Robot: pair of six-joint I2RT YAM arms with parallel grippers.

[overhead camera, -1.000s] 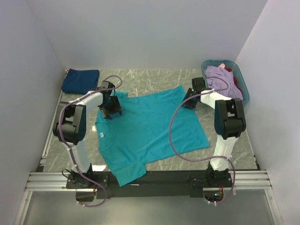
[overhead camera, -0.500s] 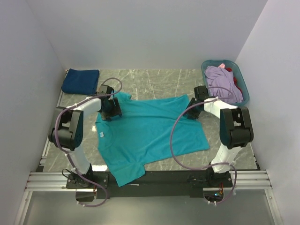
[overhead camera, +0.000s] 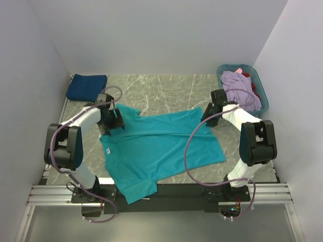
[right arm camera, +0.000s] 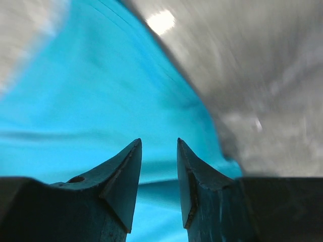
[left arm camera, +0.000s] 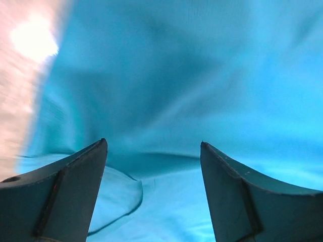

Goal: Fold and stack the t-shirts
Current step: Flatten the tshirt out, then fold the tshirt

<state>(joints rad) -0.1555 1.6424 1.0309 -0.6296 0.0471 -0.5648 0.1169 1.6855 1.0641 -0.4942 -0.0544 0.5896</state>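
A teal t-shirt (overhead camera: 161, 148) lies spread across the middle of the table, with a crease running across it near its far edge. My left gripper (overhead camera: 113, 124) (left arm camera: 152, 142) is low over the shirt's far left part by the sleeve, open wide with only cloth below it. My right gripper (overhead camera: 206, 117) (right arm camera: 159, 140) hovers over the shirt's far right corner, its jaws a narrow gap apart with nothing between them. A folded navy t-shirt (overhead camera: 87, 86) rests at the far left. A lavender t-shirt (overhead camera: 239, 86) and a red one (overhead camera: 255, 92) lie in the basket.
The teal-blue plastic basket (overhead camera: 263, 97) stands at the far right against the wall. White walls close in the table on three sides. Grey marble tabletop (overhead camera: 166, 91) shows beyond the shirt. Purple cables loop from both arms over the shirt.
Both grippers moved outward, the left one to the left and the right one to the right and slightly nearer. The left jaws opened wider. The shirt's far edge now lies nearer, with a crease.
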